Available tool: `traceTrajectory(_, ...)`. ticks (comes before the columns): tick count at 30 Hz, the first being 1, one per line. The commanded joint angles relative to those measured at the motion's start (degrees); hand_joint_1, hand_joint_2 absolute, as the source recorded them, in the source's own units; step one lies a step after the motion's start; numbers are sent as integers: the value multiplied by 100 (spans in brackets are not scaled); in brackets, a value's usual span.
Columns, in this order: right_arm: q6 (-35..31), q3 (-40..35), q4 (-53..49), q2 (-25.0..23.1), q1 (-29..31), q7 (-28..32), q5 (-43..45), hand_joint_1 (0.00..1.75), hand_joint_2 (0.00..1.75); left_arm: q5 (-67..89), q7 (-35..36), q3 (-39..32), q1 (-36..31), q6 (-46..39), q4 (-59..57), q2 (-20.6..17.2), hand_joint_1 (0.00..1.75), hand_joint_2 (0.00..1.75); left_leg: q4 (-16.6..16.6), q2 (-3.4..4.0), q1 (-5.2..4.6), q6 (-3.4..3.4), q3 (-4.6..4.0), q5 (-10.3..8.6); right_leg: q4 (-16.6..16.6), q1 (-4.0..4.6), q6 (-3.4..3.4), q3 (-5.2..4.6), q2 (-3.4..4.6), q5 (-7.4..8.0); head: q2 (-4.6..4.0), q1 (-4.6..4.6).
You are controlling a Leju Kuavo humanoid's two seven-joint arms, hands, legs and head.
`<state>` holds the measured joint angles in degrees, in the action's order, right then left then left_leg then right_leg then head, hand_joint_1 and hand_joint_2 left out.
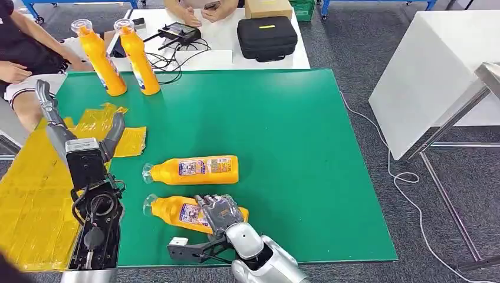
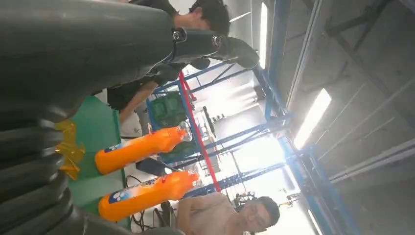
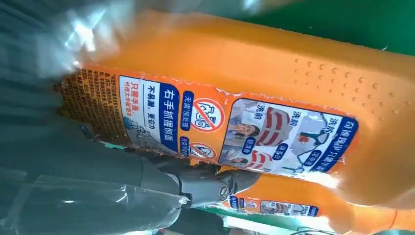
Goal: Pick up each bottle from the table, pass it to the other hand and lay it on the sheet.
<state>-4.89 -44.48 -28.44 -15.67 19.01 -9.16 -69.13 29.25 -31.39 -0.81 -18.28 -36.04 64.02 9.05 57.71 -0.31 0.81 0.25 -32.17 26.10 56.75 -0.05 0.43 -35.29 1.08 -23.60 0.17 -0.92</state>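
Right hand [image 1: 217,211] rests over the nearer lying bottle [image 1: 177,211] on the green worktop [image 1: 306,147]; whether its fingers grip cannot be told. Left hand [image 1: 79,132] is raised, fingers spread, holding nothing, above the yellow sheet [image 1: 29,194].

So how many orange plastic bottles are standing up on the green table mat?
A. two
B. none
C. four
A: two orange bottles stand upright at the far left corner of the green mat, one beside the other, while two more lie on their sides, the farther lying bottle and the nearer lying bottle under the robot's right hand.
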Motion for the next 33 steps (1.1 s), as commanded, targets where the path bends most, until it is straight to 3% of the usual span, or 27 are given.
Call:
traceTrajectory(1, -1030, 830, -614, 204, -42, 390, 425, 175, 175, -70, 6, -55, 42, 59, -31, -27, 0, 175, -10, -3, -1, 5, 23, 6, -11, 1, 6, 25, -15, -7, 0, 0)
traceTrajectory(4, -1753, 1410, -1787, 298, -415, 947, 982, 175, 175, -101, 12, -123, 343, 223, 282, 20, 0, 175, -5, 6, -3, 4, 6, 6, -4, -2, 4, 7, -2, -4, 0, 0)
traceTrajectory(7, -2146, 1934, -2753, 429, -727, 1564, 1766, 175, 175, -1374, 14, -194, 527, 1607, 554, 82, 0, 175, -7, 2, -2, 5, 14, 11, -6, -1, 6, 15, -9, -11, 0, 0)
traceTrajectory(8, -3511, 3286, -3715, 30, -1210, 3811, 3568, 175, 175, -2796, 431, 333, 646, 4055, 612, -129, 0, 175, -6, -4, 0, 5, 14, 14, -6, 1, 6, 18, -17, -16, 0, 0)
traceTrajectory(9, -3511, 3116, -3872, 292, -1216, 4022, 3773, 175, 175, -2694, 507, 591, 658, 4002, 519, -104, 0, 175, -1, -10, -3, 2, -4, 8, 4, -2, 3, -4, -17, -14, 0, -2)
traceTrajectory(11, -3511, 2969, -4030, 474, -1244, 3859, 3940, 175, 175, -2655, 502, 1038, 539, 3915, 196, -142, 0, 175, -6, -31, -3, 7, 14, 13, -5, 0, 9, 21, -42, -23, 0, 0)
traceTrajectory(14, -3511, 3175, -3818, 244, -1177, 4106, 3851, 175, 175, -2648, 520, 1348, 377, 4032, -110, -234, 0, 175, -9, -68, -5, 10, 1, 9, -14, -2, 13, 22, -75, -22, 0, 4)
traceTrajectory(18, -3511, 3292, -3659, 92, -1038, 4197, 3766, 175, 175, -2549, 548, 1597, 250, 4249, -242, -261, 0, 175, -9, 2, -17, 11, 5, 19, -6, -17, 6, 4, -15, -7, 0, -7)
traceTrajectory(21, -3511, 3302, -3654, 97, -1011, 4168, 3724, 175, 175, -2600, 619, 1655, 208, 4400, -272, -240, 0, 175, -11, -24, -14, 13, 8, 15, -11, -12, 4, 8, -44, -12, 0, -2)
traceTrajectory(24, -3511, 3363, -3596, 97, -985, 4217, 3688, 175, 175, -2644, 676, 1795, 186, 4692, -339, -240, 0, 175, -6, -4, -10, 15, -5, 13, -9, -8, 7, -8, -18, -5, 0, -2)
traceTrajectory(29, -3511, 3041, -3475, 194, -888, 4225, 3638, 175, 175, -2628, 681, 2005, 156, 4979, -418, -208, 0, 175, -9, -6, -9, 18, 7, 16, -13, -4, 10, 6, -22, -9, 0, -2)
traceTrajectory(33, -3438, 2425, -3227, 345, -707, 3898, 3539, 175, 175, -2508, 723, 2172, 177, 5105, -290, -168, 0, 175, -9, 3, -7, 18, 10, 19, -14, -2, 10, 10, -14, -9, 0, -2)
